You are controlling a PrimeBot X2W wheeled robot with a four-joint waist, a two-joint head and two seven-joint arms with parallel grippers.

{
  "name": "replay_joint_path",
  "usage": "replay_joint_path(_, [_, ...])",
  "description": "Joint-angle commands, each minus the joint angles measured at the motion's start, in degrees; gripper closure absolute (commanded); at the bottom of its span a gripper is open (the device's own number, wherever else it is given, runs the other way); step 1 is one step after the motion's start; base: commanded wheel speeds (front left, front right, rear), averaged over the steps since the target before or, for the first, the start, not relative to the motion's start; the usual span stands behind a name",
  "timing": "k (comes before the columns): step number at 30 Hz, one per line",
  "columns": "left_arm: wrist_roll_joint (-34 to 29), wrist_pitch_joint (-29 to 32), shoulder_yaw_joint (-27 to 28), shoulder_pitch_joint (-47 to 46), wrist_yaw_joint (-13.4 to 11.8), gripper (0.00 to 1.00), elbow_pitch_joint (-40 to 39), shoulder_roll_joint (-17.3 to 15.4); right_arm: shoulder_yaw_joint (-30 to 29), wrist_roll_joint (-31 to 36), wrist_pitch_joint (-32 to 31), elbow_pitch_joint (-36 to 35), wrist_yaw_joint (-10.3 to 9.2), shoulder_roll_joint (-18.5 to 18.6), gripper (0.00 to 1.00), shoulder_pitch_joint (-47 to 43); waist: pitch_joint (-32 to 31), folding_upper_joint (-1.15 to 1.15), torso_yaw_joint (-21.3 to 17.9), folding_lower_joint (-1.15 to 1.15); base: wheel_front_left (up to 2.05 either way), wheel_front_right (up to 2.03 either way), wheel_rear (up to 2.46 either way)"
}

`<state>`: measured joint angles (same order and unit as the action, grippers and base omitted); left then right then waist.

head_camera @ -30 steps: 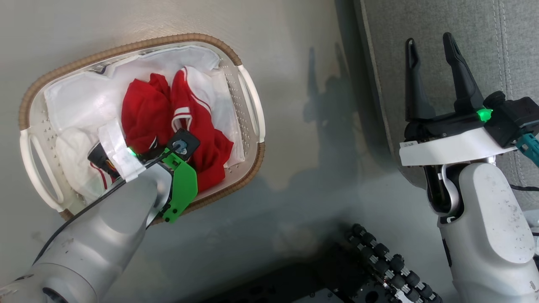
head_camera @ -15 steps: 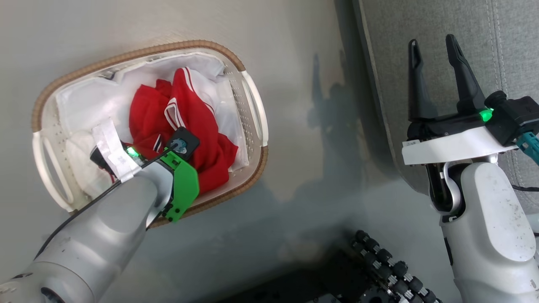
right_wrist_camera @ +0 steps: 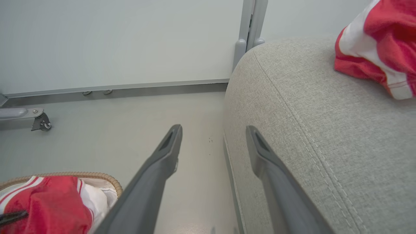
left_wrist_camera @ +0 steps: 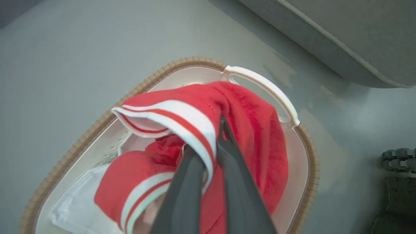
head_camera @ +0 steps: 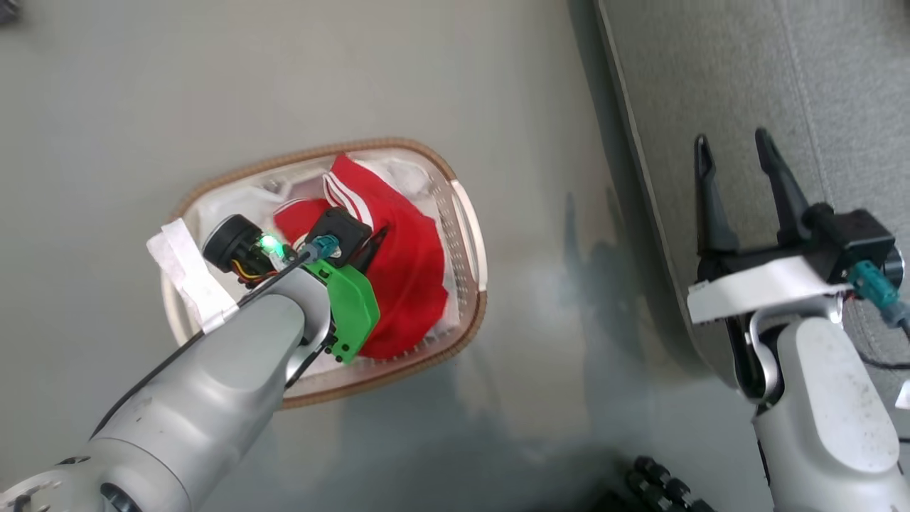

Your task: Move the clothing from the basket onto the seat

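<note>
The basket (head_camera: 398, 146) stands on the grey floor, left of the seat (head_camera: 746, 71). My left gripper (left_wrist_camera: 211, 136) is shut on a fold of red clothing (left_wrist_camera: 253, 130) with white stripe trim and holds it above the basket (left_wrist_camera: 156, 73). More red fabric (left_wrist_camera: 130, 175) hangs lower, over the white liner (left_wrist_camera: 78, 208). My left wrist covers part of the clothing (head_camera: 405, 263) in the head view. My right gripper (head_camera: 732, 139) is open and bare at the seat's edge (right_wrist_camera: 308, 130). A further red garment (right_wrist_camera: 383, 39) lies on the seat.
My base with its black rollers (head_camera: 661, 483) sits on the floor below the seat. A pale wall panel with a castor foot (right_wrist_camera: 40, 123) stands beyond the basket (right_wrist_camera: 97, 177). Open grey floor (head_camera: 284, 71) lies around the basket.
The head camera has risen, so the basket looks smaller and lower. My left gripper has lifted the red clothing up out of the heap. The right gripper keeps its open pose.
</note>
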<state>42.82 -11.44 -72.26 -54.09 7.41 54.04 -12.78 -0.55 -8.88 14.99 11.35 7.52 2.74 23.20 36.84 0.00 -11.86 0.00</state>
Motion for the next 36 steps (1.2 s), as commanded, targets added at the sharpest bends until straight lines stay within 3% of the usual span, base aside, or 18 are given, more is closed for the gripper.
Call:
replay_joint_path(1, [0.3,-0.9,-0.1,0.7,0.1,1.00,-0.4,0.8,-0.4,0.5,0.3,0.9,-0.06,0.3,0.00,-1.9,-10.1,0.00,5.3,0.00,0.00,0.00,0.00])
replay_joint_path(10, [-1.5,-3.4,-0.3,2.5,0.1,1.00,-4.1,1.7,-1.2,1.8,0.3,5.0,-0.06,0.3,0.00,-8.5,-24.6,0.00,8.8,0.00,0.00,0.00,0.00])
replay_joint_path(19, [-3.7,-3.8,2.7,2.0,-0.7,1.00,-12.8,-0.5,-0.2,1.5,0.3,7.8,-0.06,0.3,0.00,-13.7,-35.4,0.00,9.7,0.00,0.00,0.00,0.00])
replay_joint_path(28, [0.7,-3.8,10.6,-2.1,-0.7,1.00,-22.0,-3.3,1.5,1.7,0.3,8.5,-0.06,0.3,0.00,-13.0,-38.3,0.00,9.0,0.00,0.00,0.00,0.00])
replay_joint_path(36, [1.4,-2.2,12.4,-5.2,-1.4,1.00,-26.4,-5.9,2.8,2.1,0.3,8.5,-0.06,0.3,0.00,-11.8,-38.7,0.00,8.3,0.00,0.00,0.00,0.00])
